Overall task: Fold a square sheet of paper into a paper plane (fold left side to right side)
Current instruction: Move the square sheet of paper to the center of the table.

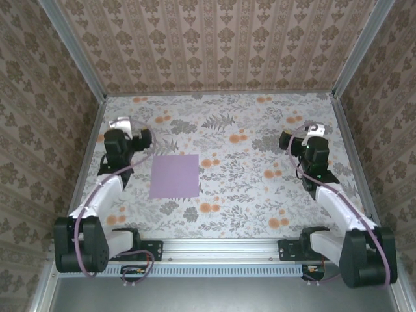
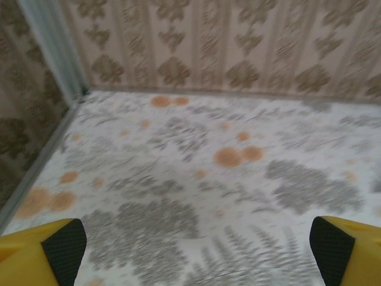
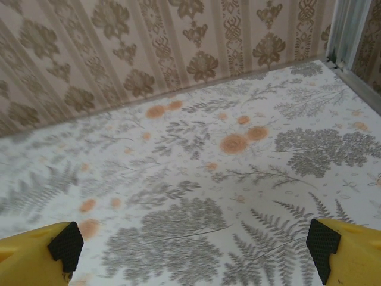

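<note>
The square sheet of paper [image 1: 174, 175] is pale lilac and lies flat on the flower-print table, left of centre, with no crease that I can see. My left gripper [image 1: 136, 130] hovers behind and to the left of the sheet, pointing at the back wall. Its yellow fingers [image 2: 41, 253] stand wide open over bare tablecloth with nothing between them [image 2: 196, 250]. My right gripper [image 1: 300, 134] is at the far right, well away from the paper. It too is open [image 3: 193, 250], and its black pads [image 3: 65, 244] frame bare cloth. The left wrist view is blurred.
Patterned walls close the table in at the back [image 1: 214, 45], left and right. Metal corner posts [image 3: 345, 30] stand at the back corners. A rail [image 1: 221, 247] with both arm bases runs along the near edge.
</note>
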### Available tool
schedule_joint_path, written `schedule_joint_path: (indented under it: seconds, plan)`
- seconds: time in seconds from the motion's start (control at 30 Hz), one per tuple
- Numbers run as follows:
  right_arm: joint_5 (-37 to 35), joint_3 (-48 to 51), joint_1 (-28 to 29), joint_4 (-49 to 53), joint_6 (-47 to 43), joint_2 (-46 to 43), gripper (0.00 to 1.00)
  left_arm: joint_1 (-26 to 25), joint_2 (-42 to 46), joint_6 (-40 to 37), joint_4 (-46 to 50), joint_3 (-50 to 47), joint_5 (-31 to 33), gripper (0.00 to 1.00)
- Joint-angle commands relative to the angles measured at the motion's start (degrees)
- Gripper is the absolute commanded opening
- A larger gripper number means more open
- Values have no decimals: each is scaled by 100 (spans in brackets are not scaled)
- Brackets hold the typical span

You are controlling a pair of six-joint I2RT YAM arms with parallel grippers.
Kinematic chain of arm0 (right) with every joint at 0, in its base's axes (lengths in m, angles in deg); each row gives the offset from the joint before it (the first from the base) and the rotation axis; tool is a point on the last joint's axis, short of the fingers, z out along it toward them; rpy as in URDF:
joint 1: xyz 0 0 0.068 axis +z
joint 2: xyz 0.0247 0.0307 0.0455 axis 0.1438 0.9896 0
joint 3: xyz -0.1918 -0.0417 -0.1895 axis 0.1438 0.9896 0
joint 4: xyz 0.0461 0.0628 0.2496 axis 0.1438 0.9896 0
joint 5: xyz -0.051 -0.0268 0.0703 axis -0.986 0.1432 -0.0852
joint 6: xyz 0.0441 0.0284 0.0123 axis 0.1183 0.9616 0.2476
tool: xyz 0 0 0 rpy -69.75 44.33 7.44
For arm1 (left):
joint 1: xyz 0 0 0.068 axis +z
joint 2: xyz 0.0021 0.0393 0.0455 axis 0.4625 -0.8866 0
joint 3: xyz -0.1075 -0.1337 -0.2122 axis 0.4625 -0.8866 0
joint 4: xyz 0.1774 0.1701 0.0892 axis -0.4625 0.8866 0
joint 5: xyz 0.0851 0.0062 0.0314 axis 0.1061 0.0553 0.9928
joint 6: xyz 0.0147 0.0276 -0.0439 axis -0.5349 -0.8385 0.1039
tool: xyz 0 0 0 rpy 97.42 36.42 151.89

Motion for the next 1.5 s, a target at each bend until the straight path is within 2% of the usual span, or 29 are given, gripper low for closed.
schedule_joint_path:
  seconds: [0.0,0.13,0.2,0.27,0.4,0.47,0.63,0.83,1.0,1.23,1.47]
  plan:
    - [217,-440,303,2208,1064,-456,100,-675,-58,602,2582,756,28,100]
    - [256,-592,748,3241,1442,-895,100,-1731,-330,775,3769,1313,128,97]
    - [343,-622,957,3613,1575,-1078,100,-2176,-505,1031,4172,1429,4,90]
    - [375,-605,1159,3864,1684,-1229,100,-2553,-711,1160,4421,1428,-233,79]
    - [318,-463,1515,4028,1905,-1503,100,-2983,-1066,1419,4635,1293,-124,68]
    - [256,-378,1646,3992,2016,-1617,100,-2997,-1189,1546,4602,1178,-60,61]
    - [170,-397,1794,3906,2043,-1542,100,-2919,-1660,1519,4529,1194,101,53]
    - [149,-508,1888,3789,2019,-1231,100,-2620,-2362,1372,4393,1315,-173,41]
    - [80,-544,1967,3718,1992,-1090,100,-2583,-2815,1268,4299,1476,-265,32]
    - [0,-569,2000,3707,1968,-1055,100,-2717,-3238,1252,4248,1661,-346,29]
    - [-33,-569,2000,3699,1947,-1050,100,-3084,-3681,1361,4272,2058,-457,27]
